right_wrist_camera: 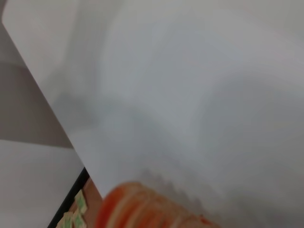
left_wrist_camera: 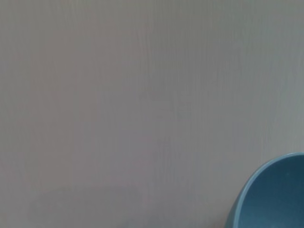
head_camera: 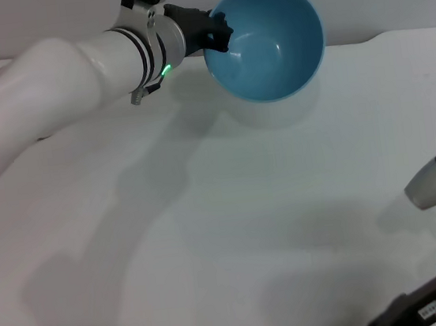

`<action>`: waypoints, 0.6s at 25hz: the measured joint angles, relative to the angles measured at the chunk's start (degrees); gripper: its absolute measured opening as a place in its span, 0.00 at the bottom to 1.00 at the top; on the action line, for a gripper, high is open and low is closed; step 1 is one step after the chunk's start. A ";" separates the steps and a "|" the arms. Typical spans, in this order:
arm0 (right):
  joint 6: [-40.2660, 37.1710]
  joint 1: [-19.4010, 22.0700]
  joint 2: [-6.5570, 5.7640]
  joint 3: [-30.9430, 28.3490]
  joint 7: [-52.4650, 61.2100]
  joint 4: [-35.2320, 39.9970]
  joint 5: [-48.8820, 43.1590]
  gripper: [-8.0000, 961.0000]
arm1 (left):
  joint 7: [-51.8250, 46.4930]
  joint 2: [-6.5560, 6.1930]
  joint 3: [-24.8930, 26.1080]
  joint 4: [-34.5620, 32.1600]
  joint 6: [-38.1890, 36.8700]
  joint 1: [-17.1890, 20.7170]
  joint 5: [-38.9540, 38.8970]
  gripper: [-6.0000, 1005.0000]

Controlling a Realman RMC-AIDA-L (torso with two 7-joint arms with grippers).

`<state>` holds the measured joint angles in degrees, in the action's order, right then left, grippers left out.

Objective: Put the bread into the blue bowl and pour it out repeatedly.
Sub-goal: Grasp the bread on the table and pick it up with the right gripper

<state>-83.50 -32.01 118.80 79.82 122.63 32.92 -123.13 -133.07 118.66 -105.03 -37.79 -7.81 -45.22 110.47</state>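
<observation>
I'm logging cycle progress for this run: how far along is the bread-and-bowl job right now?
Done: the left gripper grips the blue bowl at its rim, tilted, with its inside empty. Under way: the bread shows right under the right wrist camera, the gripper closing on it near the table edge. Left: getting the bread into the bowl and pouring it out.

The head view looks forward and down over the white table [head_camera: 289, 226], taking in the blue bowl [head_camera: 267, 42] at its far side. The left wrist view faces the grey wall behind the table, sharing only that bowl's rim [left_wrist_camera: 270, 199]. The right wrist view skims the table's edge, close behind the bread [right_wrist_camera: 142, 206].
</observation>
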 joint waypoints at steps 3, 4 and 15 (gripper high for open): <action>0.13 1.57 0.00 -0.08 -3.62 2.45 3.40 0.32 | 0.00 0.00 0.00 -0.02 0.03 0.01 0.00 0.00; 0.12 1.78 -0.05 -0.10 -4.54 2.80 4.51 0.31 | 0.00 0.00 0.02 0.01 0.12 0.01 0.00 0.00; 0.05 2.79 -0.59 -9.07 -9.15 8.78 6.33 0.22 | 0.00 -0.10 0.26 0.54 1.53 -0.32 0.00 0.00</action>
<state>-83.45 -29.22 118.21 70.74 113.47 41.70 -116.80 -133.07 118.55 -104.77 -37.24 -6.28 -45.55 110.47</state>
